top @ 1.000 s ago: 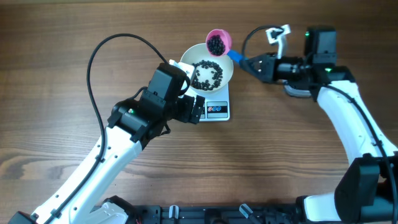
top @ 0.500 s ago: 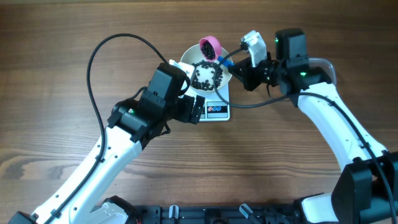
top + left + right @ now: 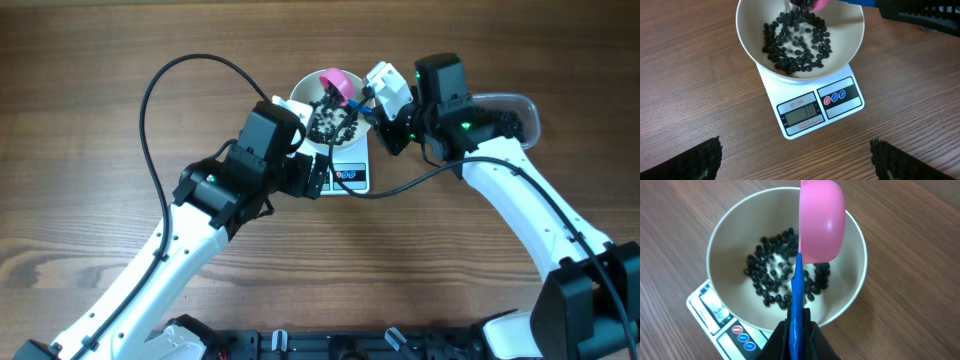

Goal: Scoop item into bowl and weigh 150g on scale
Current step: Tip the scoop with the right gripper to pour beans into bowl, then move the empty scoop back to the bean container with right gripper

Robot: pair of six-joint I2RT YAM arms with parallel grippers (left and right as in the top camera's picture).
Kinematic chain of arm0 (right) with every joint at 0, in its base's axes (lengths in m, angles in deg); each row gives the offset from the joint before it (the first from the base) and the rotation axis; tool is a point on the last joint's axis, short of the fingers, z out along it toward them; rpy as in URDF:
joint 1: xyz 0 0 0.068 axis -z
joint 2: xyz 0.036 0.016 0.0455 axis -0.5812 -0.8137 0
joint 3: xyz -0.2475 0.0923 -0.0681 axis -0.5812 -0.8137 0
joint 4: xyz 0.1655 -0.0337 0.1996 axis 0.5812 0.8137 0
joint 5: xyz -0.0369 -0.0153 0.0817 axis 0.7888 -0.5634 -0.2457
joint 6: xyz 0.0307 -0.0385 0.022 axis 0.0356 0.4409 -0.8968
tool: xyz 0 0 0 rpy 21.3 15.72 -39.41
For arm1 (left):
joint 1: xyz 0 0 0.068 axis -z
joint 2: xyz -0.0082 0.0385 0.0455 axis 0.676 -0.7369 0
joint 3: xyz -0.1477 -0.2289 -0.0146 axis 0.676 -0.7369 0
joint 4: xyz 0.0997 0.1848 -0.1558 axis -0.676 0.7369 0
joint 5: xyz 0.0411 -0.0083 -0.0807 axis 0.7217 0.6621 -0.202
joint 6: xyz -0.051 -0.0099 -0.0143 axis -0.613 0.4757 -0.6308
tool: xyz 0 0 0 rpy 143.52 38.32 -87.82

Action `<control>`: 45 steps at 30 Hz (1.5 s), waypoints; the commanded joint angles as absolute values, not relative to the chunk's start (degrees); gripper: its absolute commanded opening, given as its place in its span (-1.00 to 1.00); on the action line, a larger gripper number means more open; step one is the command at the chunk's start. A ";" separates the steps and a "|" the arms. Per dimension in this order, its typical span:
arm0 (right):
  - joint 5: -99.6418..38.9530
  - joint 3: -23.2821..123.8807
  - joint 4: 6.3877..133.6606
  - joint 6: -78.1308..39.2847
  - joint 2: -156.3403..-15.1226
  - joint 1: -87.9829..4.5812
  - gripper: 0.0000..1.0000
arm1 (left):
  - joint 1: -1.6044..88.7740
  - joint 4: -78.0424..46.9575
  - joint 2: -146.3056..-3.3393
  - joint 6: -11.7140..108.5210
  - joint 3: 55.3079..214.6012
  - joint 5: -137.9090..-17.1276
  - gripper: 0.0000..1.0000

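The white bowl (image 3: 365,125) stands on the scale (image 3: 350,178), with black item pellets (image 3: 335,122) spread over its bottom. My right gripper (image 3: 378,100) is shut on the blue handle of a pink scoop (image 3: 338,82), which is tipped mouth-down over the bowl's far side. In the right wrist view the scoop (image 3: 822,222) hangs above the pellets (image 3: 765,275) inside the bowl (image 3: 727,245). My left gripper (image 3: 795,150) is open and holds nothing, just in front of the scale (image 3: 810,112), whose display is lit. Blurred pellets (image 3: 797,47) drop under the scoop.
A clear plastic tub (image 3: 515,110) holding dark pellets lies at the right, partly hidden by the right arm. A black cable (image 3: 150,90) loops over the table at the left. Bare wood surrounds the scale.
The right arm swung left, carrying the loaded scoop slightly inward from above the bowl's far rim, and tipped it over. More pellets now lie in the bowl. The left arm has not moved.
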State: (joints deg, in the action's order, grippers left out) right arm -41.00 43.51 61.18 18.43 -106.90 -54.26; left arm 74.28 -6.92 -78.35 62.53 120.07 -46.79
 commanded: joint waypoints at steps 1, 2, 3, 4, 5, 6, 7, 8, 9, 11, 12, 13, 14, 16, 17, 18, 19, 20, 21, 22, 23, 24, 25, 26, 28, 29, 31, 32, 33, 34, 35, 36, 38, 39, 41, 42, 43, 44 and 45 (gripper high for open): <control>-38.62 43.51 61.10 20.58 -107.77 -54.43 -0.91 | 74.20 -7.05 -78.79 63.41 120.88 -47.27 1.00; -38.62 43.51 61.12 20.95 -107.77 -54.45 -0.91 | 74.17 -7.05 -78.79 63.41 120.88 -47.27 1.00; -38.62 43.51 61.27 21.56 -107.77 -54.45 -0.92 | 74.20 -7.05 -78.79 63.41 120.88 -47.27 1.00; -38.49 43.51 61.36 21.73 -107.77 -54.43 -0.91 | 74.17 -7.05 -78.79 63.41 120.88 -47.27 1.00; -38.38 43.51 61.34 21.71 -107.75 -54.43 -0.92 | 74.17 -7.05 -78.79 63.41 120.88 -47.27 1.00; -38.42 43.51 61.31 21.69 -107.75 -54.45 -0.91 | 74.20 -7.05 -78.77 63.41 120.88 -47.27 1.00; -38.44 43.53 61.29 21.65 -107.73 -54.45 -0.92 | 74.20 -7.05 -78.79 63.41 120.88 -47.27 1.00; -38.49 43.53 61.29 21.30 -107.58 -54.45 -0.91 | 74.17 -7.05 -78.79 63.41 120.88 -47.27 1.00; -39.05 43.53 61.38 21.23 -107.25 -54.61 -0.91 | 74.20 -7.05 -78.79 63.41 120.88 -47.27 1.00; -39.01 43.53 61.42 21.34 -106.48 -55.11 -0.91 | 74.20 -7.05 -78.79 63.41 120.88 -47.27 1.00; -38.95 43.53 61.31 21.36 -106.18 -55.28 -0.91 | 74.20 -7.05 -78.79 63.41 120.88 -47.27 1.00; -38.60 43.53 61.05 21.38 -105.76 -55.53 -0.91 | 74.20 -7.05 -78.79 63.41 120.88 -47.27 1.00; -38.40 43.53 60.53 21.38 -105.37 -55.72 -0.91 | 74.20 -7.05 -78.79 63.41 120.88 -47.27 1.00; -38.09 43.53 59.89 21.49 -105.33 -55.79 -0.91 | 74.20 -7.05 -78.79 63.41 120.88 -47.27 1.00; -37.09 43.53 59.81 21.49 -105.39 -55.79 -0.92 | 74.20 -7.05 -78.79 63.43 120.88 -47.27 1.00; -36.04 43.53 59.83 21.52 -105.39 -55.79 -0.91 | 74.17 -7.05 -78.79 63.41 120.88 -47.27 1.00; -34.57 43.53 59.96 21.54 -105.46 -55.79 -0.91 | 74.17 -7.05 -78.79 63.41 120.88 -47.27 1.00; -33.17 43.53 60.11 21.52 -105.46 -55.79 -0.91 | 74.20 -7.05 -78.79 63.41 120.88 -47.27 1.00; -31.78 43.53 60.33 21.54 -105.46 -55.79 -0.91 | 74.17 -7.05 -78.79 63.41 120.88 -47.27 1.00; -31.14 43.53 60.40 21.54 -105.46 -55.79 -0.91 | 74.20 -7.05 -78.77 63.41 120.88 -47.27 1.00; -31.10 43.53 60.40 21.52 -105.41 -55.79 -0.91 | 74.17 -7.05 -78.77 63.41 120.88 -47.27 1.00; -31.38 43.53 60.35 21.41 -105.26 -55.85 -0.91 | 74.17 -7.05 -78.79 63.41 120.88 -47.27 1.00; -32.37 43.53 60.33 21.27 -105.02 -55.98 -0.92 | 74.20 -7.05 -78.79 63.43 120.88 -47.27 1.00; -35.73 43.53 60.35 21.23 -104.60 -56.31 -0.91 | 74.20 -7.05 -78.79 63.41 120.88 -47.27 1.00; -40.61 43.53 60.37 21.32 -104.41 -56.38 -0.91 | 74.17 -7.05 -78.77 63.41 120.88 -47.27 1.00; -41.39 43.53 60.37 21.34 -104.41 -56.38 -0.91 | 74.20 -7.05 -78.79 63.41 120.88 -47.27 1.00; -39.56 43.53 60.37 21.47 -104.56 -56.38 -0.92 | 74.20 -7.05 -78.79 63.41 120.88 -47.27 1.00; -38.33 43.53 60.35 21.36 -104.56 -56.38 -0.91 | 74.17 -7.05 -78.79 63.41 120.88 -47.27 1.00; -37.33 43.53 60.37 21.21 -104.54 -56.38 -0.91 | 74.17 -7.05 -78.79 63.41 120.88 -47.27 1.00; -37.52 43.53 60.35 20.62 -104.45 -56.38 -0.91 | 74.17 -7.05 -78.79 63.41 120.88 -47.27 1.00; -38.66 43.56 60.09 18.70 -104.28 -56.38 -0.91 | 74.20 -7.05 -78.79 63.41 120.88 -47.27 1.00; -40.89 43.60 59.74 16.97 -103.99 -56.38 -0.91 | 74.20 -7.05 -78.79 63.41 120.88 -47.27 1.00; -45.28 43.60 58.91 13.62 -103.34 -56.38 -0.91 | 74.17 -7.05 -78.79 63.41 120.88 -47.27 1.00; -46.38 43.60 58.52 12.01 -102.88 -56.31 -0.91 | 74.20 -7.05 -78.77 63.41 120.88 -47.27 1.00; -46.38 43.60 57.77 8.88 -101.52 -55.79 -0.91 | 74.20 -7.05 -78.79 63.41 120.88 -47.27 1.00; -46.38 43.60 57.42 7.83 -100.71 -55.33 -0.91 | 74.20 -7.05 -78.79 63.41 120.88 -47.27 1.00; -46.35 43.60 57.27 7.68 -99.73 -54.67 -0.91 | 74.20 -7.05 -78.79 63.41 120.88 -47.27 1.00; -46.20 43.60 57.27 7.99 -98.81 -54.00 -0.91 | 74.17 -7.07 -78.79 63.41 120.88 -47.27 1.00; -45.66 43.60 57.31 7.99 -97.92 -53.14 -0.91 | 74.20 -7.05 -78.79 63.41 120.88 -47.27 1.00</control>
